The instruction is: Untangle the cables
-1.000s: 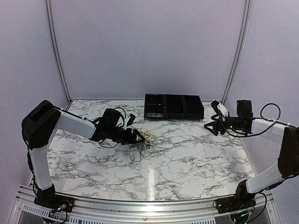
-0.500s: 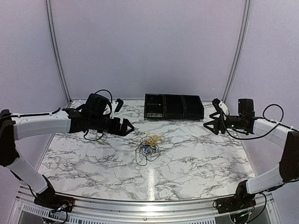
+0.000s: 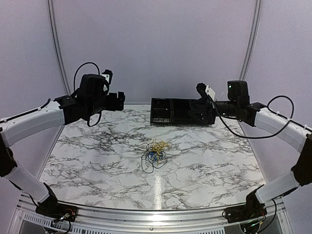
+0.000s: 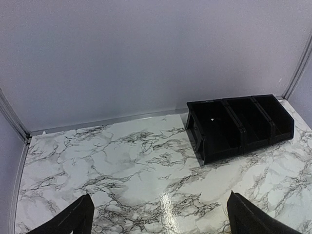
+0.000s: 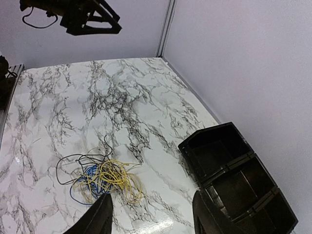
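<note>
At the left of the top view, the left gripper [image 3: 118, 99] is held high above the far left part of the marble tabletop [image 3: 92, 161], well apart from everything lying on it. Its fingers [image 4: 78, 219] are seen at the lower corners of the left wrist view, spread wide with nothing between them, so the gripper is released and empty.

Near the middle of the tabletop, the cables [image 3: 154, 152] are found in one small tangled heap. The yellow cable [image 5: 118, 178] is bunched on the side of the heap nearer the bin. The blue cable [image 5: 84, 188] is wound in beside and under it. The black cable [image 5: 73, 162] is spread in wider loops around the heap's edge. The three are seen to overlap, and neither gripper is touching them.

Behind the heap, a black three-compartment bin [image 3: 183, 119] is set against the back wall.

To the right, the right gripper [image 3: 197, 114] is held in the air near the bin, dark against it in the top view. In the right wrist view its fingers [image 5: 100, 217] are shown apart with nothing gripped.
</note>
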Controlling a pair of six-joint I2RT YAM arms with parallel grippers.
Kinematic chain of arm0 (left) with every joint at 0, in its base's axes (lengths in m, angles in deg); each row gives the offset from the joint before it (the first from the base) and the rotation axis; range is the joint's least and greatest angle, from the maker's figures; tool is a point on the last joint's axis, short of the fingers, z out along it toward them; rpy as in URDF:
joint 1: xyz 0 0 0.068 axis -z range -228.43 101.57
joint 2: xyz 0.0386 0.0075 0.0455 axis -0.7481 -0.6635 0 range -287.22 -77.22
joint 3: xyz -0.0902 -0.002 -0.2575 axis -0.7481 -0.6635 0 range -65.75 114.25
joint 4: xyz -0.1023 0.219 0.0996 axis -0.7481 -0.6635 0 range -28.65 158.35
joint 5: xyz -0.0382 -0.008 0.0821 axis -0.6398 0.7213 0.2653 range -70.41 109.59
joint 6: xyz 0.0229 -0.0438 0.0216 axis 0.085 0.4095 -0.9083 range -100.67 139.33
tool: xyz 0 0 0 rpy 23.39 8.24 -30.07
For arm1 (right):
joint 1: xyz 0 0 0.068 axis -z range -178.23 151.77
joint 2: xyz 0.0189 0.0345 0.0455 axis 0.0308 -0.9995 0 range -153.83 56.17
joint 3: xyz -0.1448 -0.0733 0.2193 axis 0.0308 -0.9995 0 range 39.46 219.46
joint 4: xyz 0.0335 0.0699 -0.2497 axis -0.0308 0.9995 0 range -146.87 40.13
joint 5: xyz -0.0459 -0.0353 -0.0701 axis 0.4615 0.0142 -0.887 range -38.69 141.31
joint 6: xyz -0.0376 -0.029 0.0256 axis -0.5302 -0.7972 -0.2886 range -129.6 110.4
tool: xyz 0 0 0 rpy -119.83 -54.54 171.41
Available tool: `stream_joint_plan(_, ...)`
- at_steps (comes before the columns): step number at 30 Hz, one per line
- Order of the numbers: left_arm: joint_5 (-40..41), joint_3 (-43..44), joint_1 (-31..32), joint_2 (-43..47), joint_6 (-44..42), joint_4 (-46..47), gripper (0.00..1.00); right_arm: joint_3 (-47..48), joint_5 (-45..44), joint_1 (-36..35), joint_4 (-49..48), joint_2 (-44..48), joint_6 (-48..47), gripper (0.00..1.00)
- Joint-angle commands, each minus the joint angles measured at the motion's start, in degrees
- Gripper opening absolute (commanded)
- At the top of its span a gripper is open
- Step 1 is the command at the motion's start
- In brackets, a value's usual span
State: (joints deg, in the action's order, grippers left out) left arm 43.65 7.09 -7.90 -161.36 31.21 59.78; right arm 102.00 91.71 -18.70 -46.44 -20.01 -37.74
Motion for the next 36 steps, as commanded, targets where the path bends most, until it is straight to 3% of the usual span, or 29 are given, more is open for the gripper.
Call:
stream_joint_plan(1,0.37,-4.22,-0.55,-2.55,-3.63,7.55,0.98,5.29,-2.53,-3.96,3.42,-8.51,1.74,0.48)
stream_joint_plan(4,-16.36,-10.01,-0.63,-1.19,-4.48,12.09,0.85,10.38,-5.42,-6.51,9.59,-15.1,-1.46,0.35)
stream_joint_plan(7,-23.32,-10.77,-0.57,-2.85,-2.83,10.91,0.67,13.34,-5.74,-7.51,12.82,-21.17,-1.84,0.31)
stream_joint_plan(11,-31.24,-8.47,-0.54,-6.05,0.84,9.11,0.66,15.96,-6.39,-8.82,14.55,-27.3,-1.75,0.34)
stream_joint_plan(16,-31.03,-7.42,-0.54,-6.34,3.67,8.67,0.74,21.97,-5.39,-10.82,18.98,-34.45,-2.37,0.38)
stream_joint_plan(21,-28.06,-8.05,-0.54,-4.83,3.98,8.67,0.75,26.27,-5.02,-11.61,20.72,-39.59,-2.14,0.42)
stream_joint_plan(36,-26.69,-7.89,-0.63,-5.06,4.47,7.01,0.76,33.34,-1.99,-11.69,23.59,-46.82,-1.9,0.37)
